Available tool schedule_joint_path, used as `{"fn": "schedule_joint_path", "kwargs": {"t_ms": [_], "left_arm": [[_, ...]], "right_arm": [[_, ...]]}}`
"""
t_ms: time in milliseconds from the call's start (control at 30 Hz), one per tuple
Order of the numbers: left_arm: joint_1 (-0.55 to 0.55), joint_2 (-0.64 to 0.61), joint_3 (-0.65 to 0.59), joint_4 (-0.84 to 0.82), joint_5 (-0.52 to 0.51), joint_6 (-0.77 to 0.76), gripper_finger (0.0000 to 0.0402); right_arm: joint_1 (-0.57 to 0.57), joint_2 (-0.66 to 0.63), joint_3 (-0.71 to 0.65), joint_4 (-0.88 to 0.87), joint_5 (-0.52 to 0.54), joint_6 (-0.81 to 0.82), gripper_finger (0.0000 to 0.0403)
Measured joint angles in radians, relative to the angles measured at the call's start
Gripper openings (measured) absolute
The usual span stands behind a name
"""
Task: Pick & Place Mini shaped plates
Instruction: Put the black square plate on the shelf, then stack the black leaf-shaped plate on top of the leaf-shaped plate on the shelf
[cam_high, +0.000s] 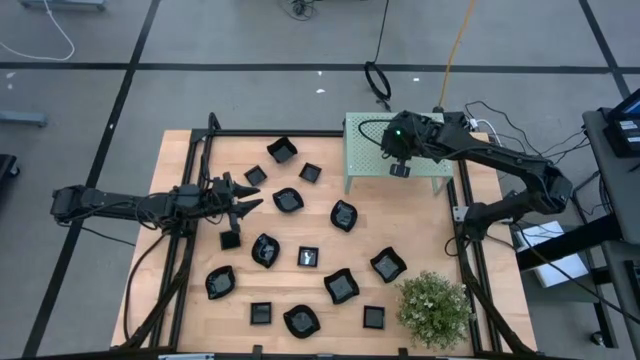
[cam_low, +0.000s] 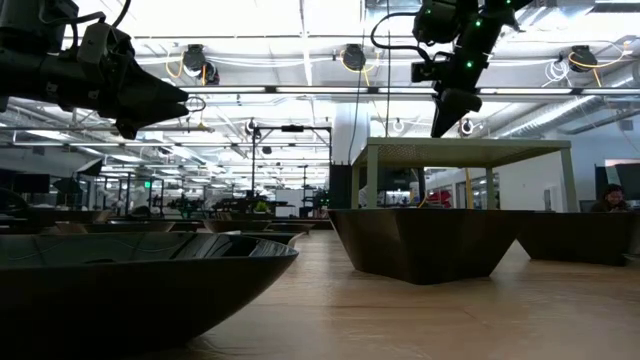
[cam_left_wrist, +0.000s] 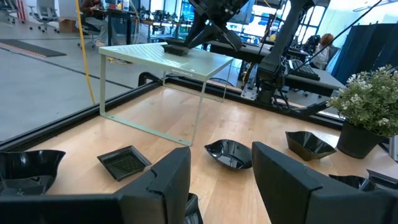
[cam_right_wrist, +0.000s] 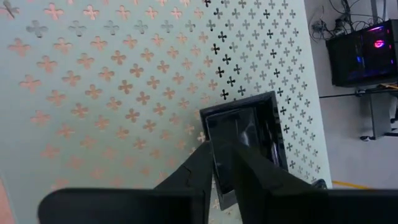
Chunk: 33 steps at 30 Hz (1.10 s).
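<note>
A small square black plate (cam_right_wrist: 252, 134) lies flat on top of the pale green perforated stand (cam_high: 368, 138) at the table's far right. My right gripper (cam_right_wrist: 224, 163) hangs over it, slanting down, slightly open, with one finger outside the plate's near wall and one inside. Several more mini black plates, square and wavy-rimmed (cam_high: 288, 200), lie scattered on the wooden table. My left gripper (cam_high: 246, 196) hovers level and open over the table's left side, nothing between its fingers; a small square plate (cam_high: 230, 240) lies just below it. My right gripper stands astride the square plate's near wall (cam_right_wrist: 212, 163), one finger inside the dish and one outside, coming from above at a slant. A gap shows between the fingers; whether either still touches the wall I cannot tell. The plate rests flat on the stand.
A bushy green plant (cam_high: 433, 308) in a dark pot stands at the near right corner. Black frame rails (cam_high: 188, 215) run along the table's left and right sides. Bare wood lies under and in front of the stand (cam_left_wrist: 186, 118).
</note>
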Motion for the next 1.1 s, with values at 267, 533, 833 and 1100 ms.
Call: {"fn": "schedule_joint_path", "kwargs": {"t_ms": [267, 533, 833, 1100], "left_arm": [[0.0, 0.0, 0.0, 0.0, 0.0, 0.0, 0.0175], [0.0, 0.0, 0.0, 0.0, 0.0, 0.0, 0.0175], [0.012, 0.0, 0.0, 0.0, -0.116, 0.0, 0.0175], [0.014, 0.0, 0.0, 0.006, -0.123, 0.0, 0.0175]], "right_arm": [[0.001, -0.064, -0.001, 0.0, -0.033, 0.066, 0.0097], [0.02, -0.258, -0.001, 0.04, -0.105, 0.229, 0.0102], [0.077, -0.447, -0.001, 0.171, -0.105, 0.364, 0.0094], [0.119, -0.487, -0.001, 0.225, -0.167, 0.52, 0.0094]]}}
